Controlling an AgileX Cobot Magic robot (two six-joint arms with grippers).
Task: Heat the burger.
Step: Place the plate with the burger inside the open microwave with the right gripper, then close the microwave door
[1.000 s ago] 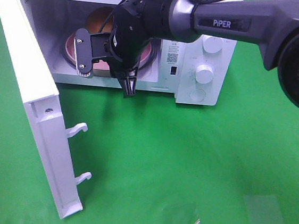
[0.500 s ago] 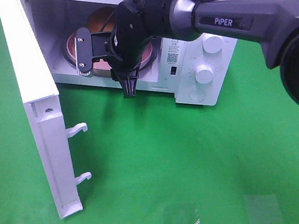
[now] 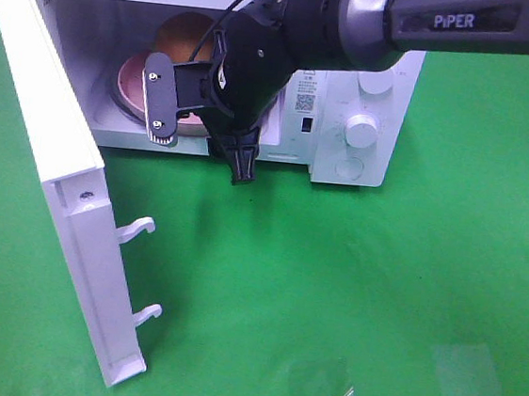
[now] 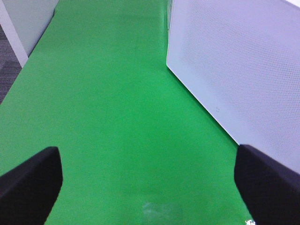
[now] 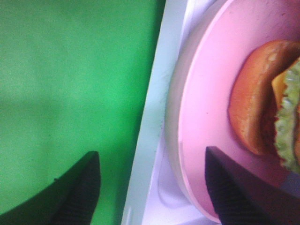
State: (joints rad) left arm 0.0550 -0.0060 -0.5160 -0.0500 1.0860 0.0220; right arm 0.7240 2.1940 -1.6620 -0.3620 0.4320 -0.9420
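The burger [image 3: 189,35] sits on its round pink plate [image 3: 131,83] inside the open white microwave [image 3: 363,161]; only its golden-brown bun top shows past my arm. The right wrist view shows the burger [image 5: 255,101] with bun, lettuce and cheese edge on the plate [image 5: 206,117]. My right gripper [image 3: 201,133] hangs at the oven's mouth, open. One of its fingers is over the green mat, the other over the plate, with the plate's rim between them and nothing gripped [image 5: 154,187]. My left gripper [image 4: 147,192] is open over the mat and holds nothing.
The microwave door [image 3: 60,158] stands swung out at the left, with two latch hooks [image 3: 138,230] sticking out. Two dials [image 3: 362,130] sit on the oven's right panel. A white perforated panel [image 4: 234,70] stands close beside my left gripper. Green mat [image 3: 329,299] covers the table.
My right gripper's jaws have spread wider and the gripper has drifted slightly right and back from the oven's mouth. The plate and burger stay inside. The door has not moved.
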